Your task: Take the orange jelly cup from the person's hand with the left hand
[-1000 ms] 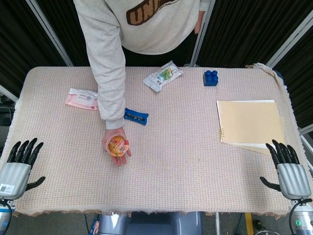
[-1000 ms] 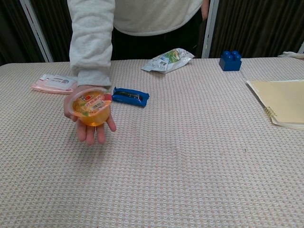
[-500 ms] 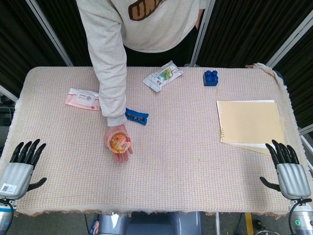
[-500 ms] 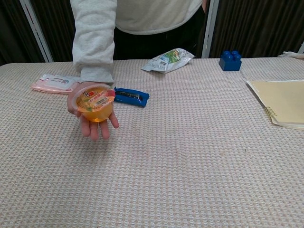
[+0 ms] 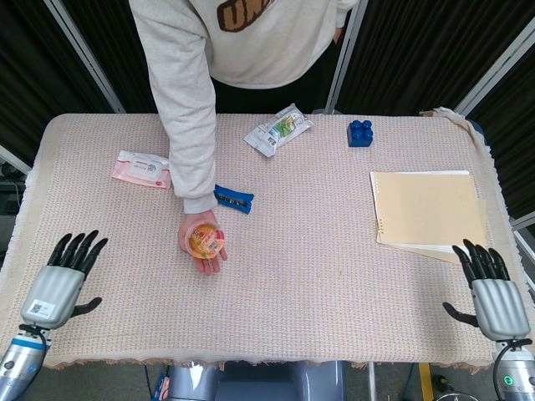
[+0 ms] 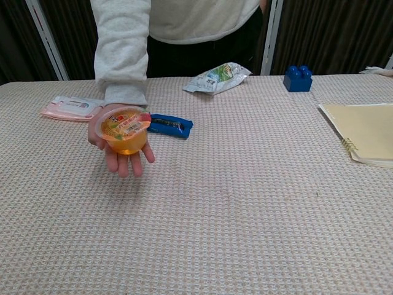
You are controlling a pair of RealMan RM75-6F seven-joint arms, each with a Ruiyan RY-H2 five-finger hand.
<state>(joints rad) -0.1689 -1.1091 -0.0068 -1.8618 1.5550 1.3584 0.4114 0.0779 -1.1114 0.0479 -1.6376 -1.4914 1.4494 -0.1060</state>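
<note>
An orange jelly cup (image 5: 204, 241) (image 6: 125, 129) with a printed foil lid rests on the person's upturned palm (image 5: 203, 249) (image 6: 118, 149), held above the left-middle of the table. My left hand (image 5: 62, 280) is open at the table's near left edge, fingers spread, well to the left of and nearer than the cup. At the near right edge my right hand (image 5: 491, 292) is open as well, holding nothing. Neither hand shows in the chest view.
A blue snack bar (image 5: 232, 199) lies just to the right of the person's wrist. A pink wipes pack (image 5: 140, 169), a white-green pouch (image 5: 278, 129) and a blue toy brick (image 5: 360, 133) lie toward the far edge. A tan notebook (image 5: 430, 208) lies at right.
My left hand has moved forward and to the right onto the table edge. The person's hand shifted the cup slightly away from me. My right hand stayed put.
</note>
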